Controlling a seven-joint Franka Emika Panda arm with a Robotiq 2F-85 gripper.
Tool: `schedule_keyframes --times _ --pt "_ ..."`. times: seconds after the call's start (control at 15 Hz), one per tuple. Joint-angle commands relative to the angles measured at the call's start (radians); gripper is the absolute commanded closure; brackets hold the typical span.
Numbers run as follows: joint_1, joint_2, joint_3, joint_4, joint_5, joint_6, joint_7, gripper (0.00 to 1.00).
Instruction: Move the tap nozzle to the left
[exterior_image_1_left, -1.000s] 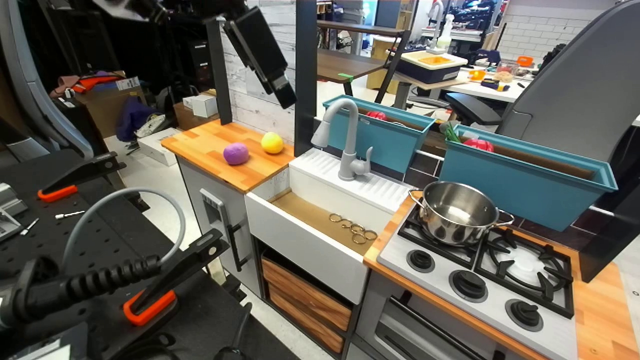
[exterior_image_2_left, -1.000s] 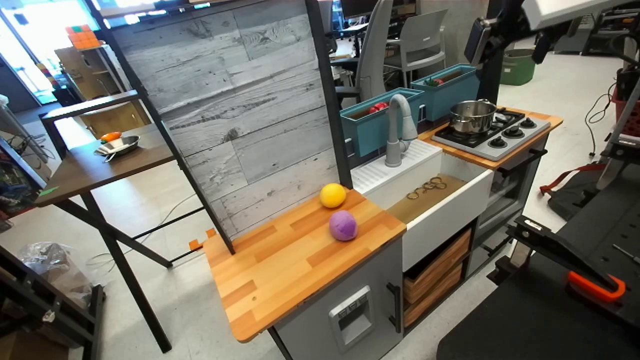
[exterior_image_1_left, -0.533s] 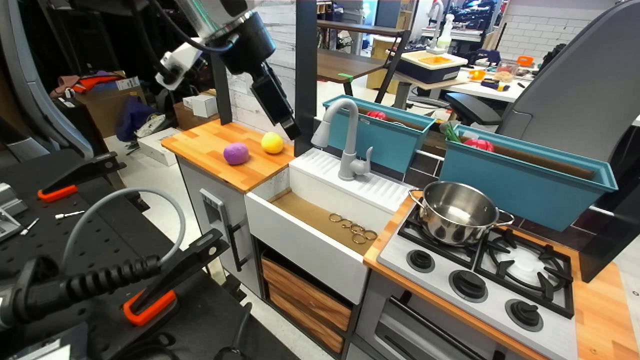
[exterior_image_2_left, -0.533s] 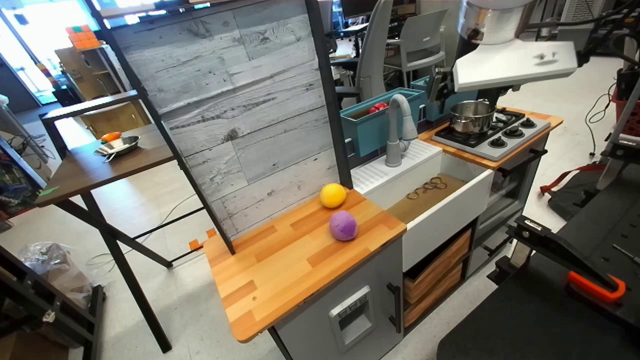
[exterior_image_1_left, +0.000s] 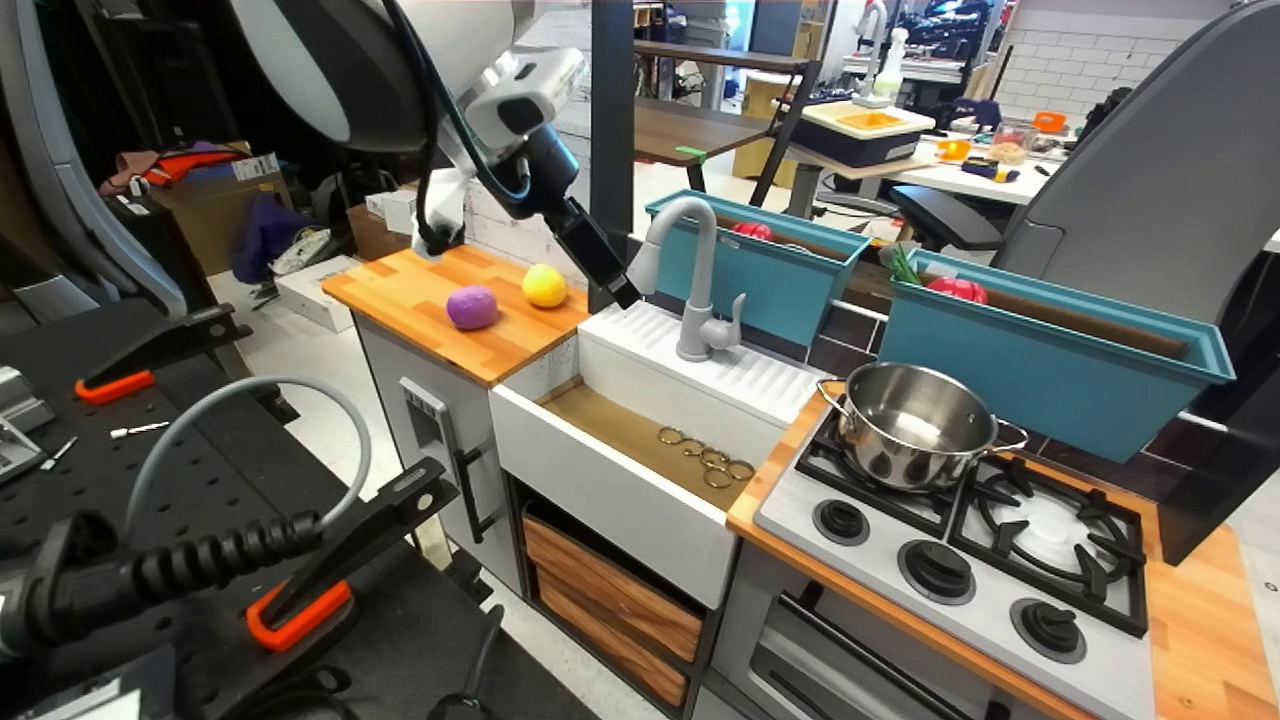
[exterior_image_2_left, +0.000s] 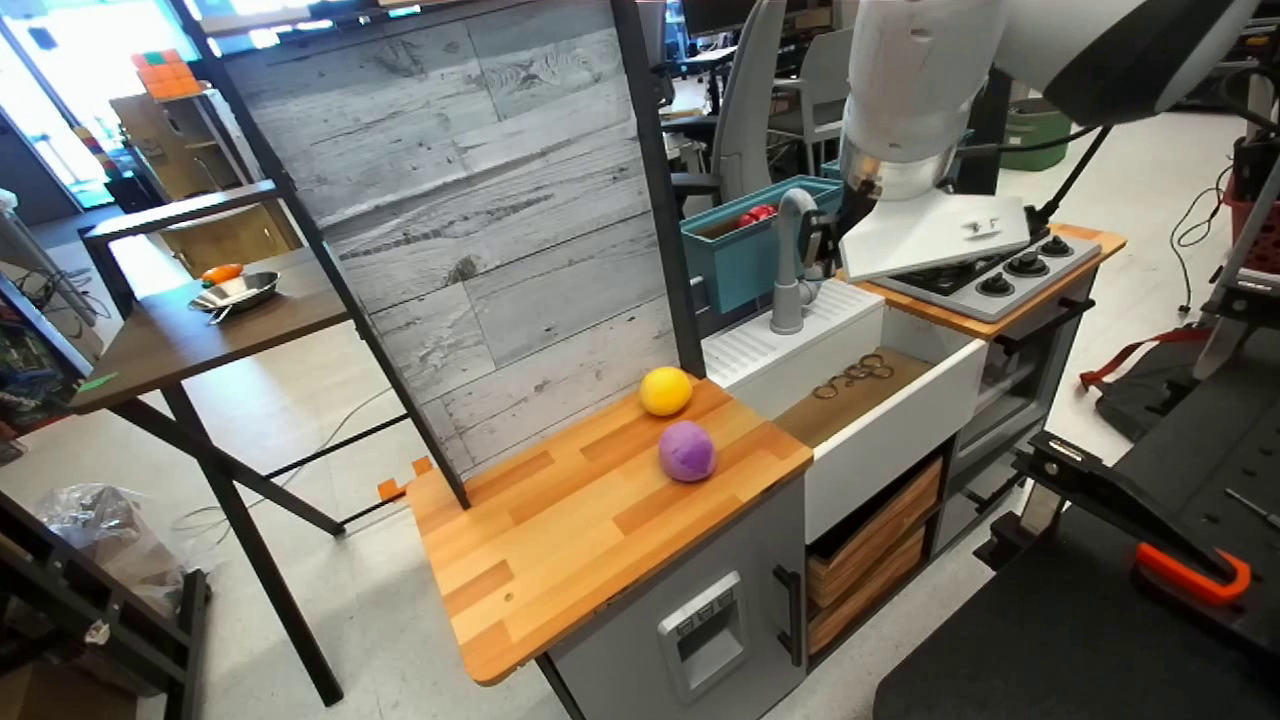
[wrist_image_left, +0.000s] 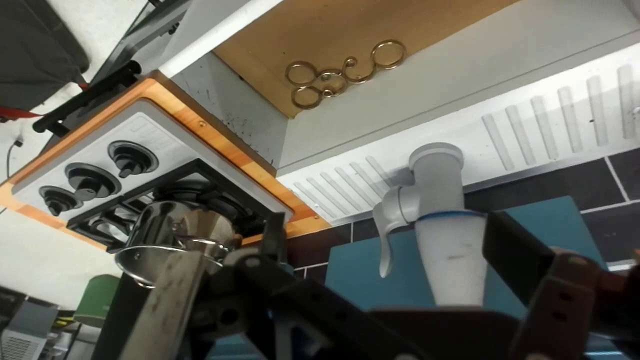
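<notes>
The tap nozzle (exterior_image_1_left: 703, 265) is a grey faucet with an upright stem and a curved-over spout, standing on the white ridged ledge behind the sink. It also shows in an exterior view (exterior_image_2_left: 787, 262), where the arm partly hides its spout end. In the wrist view, the pale spout head (wrist_image_left: 451, 260) lies between the fingers of my gripper (wrist_image_left: 384, 230), close against one finger and well apart from the other; I cannot tell whether they touch. The gripper is open. In an exterior view, the gripper tip (exterior_image_1_left: 627, 292) is beside the spout's lower end.
A white sink (exterior_image_1_left: 610, 450) with metal rings (exterior_image_1_left: 710, 460) lies in front of the tap. A steel pot (exterior_image_1_left: 910, 425) stands on the stove. Teal planters (exterior_image_1_left: 765, 275) are behind the tap. A dark post (exterior_image_1_left: 612, 120) and two balls (exterior_image_1_left: 472, 307) are nearby.
The arm has come down and across to the tap, bringing the gripper from high above the counter to the spout. The tap and the other objects have not visibly moved.
</notes>
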Motion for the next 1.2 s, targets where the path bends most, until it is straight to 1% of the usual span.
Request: schedule_keyframes --times 0.0,0.2,0.47,0.73,0.8,0.87,1.0,1.13 --pt "-0.005 0.092 0.047 0.107 -0.168 -0.011 0.212 0.00" --pt "-0.033 0.137 0.116 0.172 -0.284 -0.078 0.247 0.00" --pt "-0.093 0.187 0.221 0.208 -0.430 -0.191 0.297 0.00" --pt "-0.130 0.235 0.264 0.200 -0.530 -0.289 0.340 0.00" --pt "-0.135 0.243 0.269 0.196 -0.552 -0.308 0.349 0.25" --pt "-0.138 0.252 0.271 0.193 -0.571 -0.325 0.354 0.26" --pt "-0.149 0.269 0.282 0.189 -0.583 -0.344 0.367 0.42" --pt "-0.155 0.276 0.292 0.183 -0.571 -0.352 0.370 0.58"
